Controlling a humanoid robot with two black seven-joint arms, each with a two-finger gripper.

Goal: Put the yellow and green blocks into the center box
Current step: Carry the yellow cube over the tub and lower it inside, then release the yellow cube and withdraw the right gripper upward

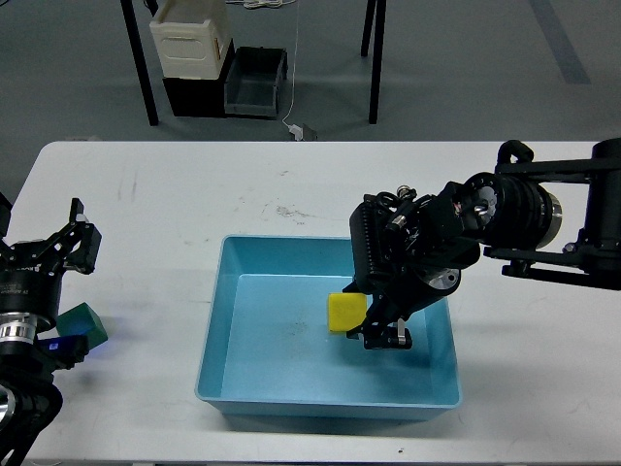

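The yellow block (345,313) is held in my right gripper (367,316), down inside the blue box (221,291) at the middle of the white table, just above the box floor right of its centre. The gripper's fingers are shut on the block. The green block (81,319) lies on the table at the far left, beside the wrist of my left arm. My left gripper (44,243) stands above it with its fingers spread, open and empty.
The white table (175,204) ends close to the box's front wall. Beyond its far edge, on the floor, stand a white crate (190,39), a dark bin (254,83) and black table legs (141,68).
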